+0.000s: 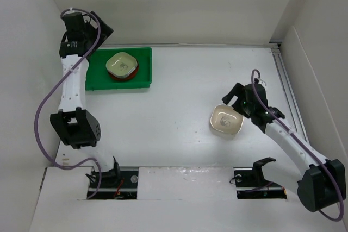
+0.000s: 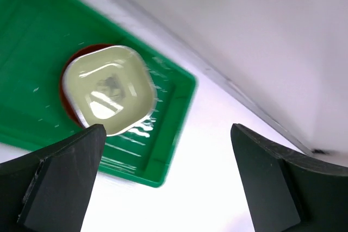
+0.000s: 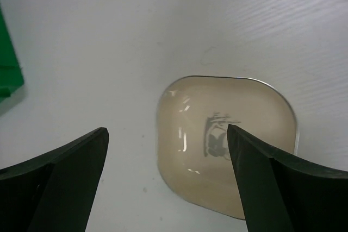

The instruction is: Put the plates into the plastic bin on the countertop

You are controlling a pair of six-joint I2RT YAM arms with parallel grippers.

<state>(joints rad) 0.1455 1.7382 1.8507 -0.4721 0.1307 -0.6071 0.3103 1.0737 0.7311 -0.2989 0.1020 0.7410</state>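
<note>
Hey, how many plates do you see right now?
3. A pale green plate sits atop a red-brown plate in the green bin; a cream plate lies on the countertop. More could hide under the stack.

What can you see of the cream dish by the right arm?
The cream dish is a shallow rounded square with a thin pale rim. It is glossy like glazed ceramic and has a faint grey mark in the middle of its well. It is empty and sits upright and flat on the white countertop, right of centre, well apart from the green bin. The right gripper hangs open above it; no contact shows.
</note>
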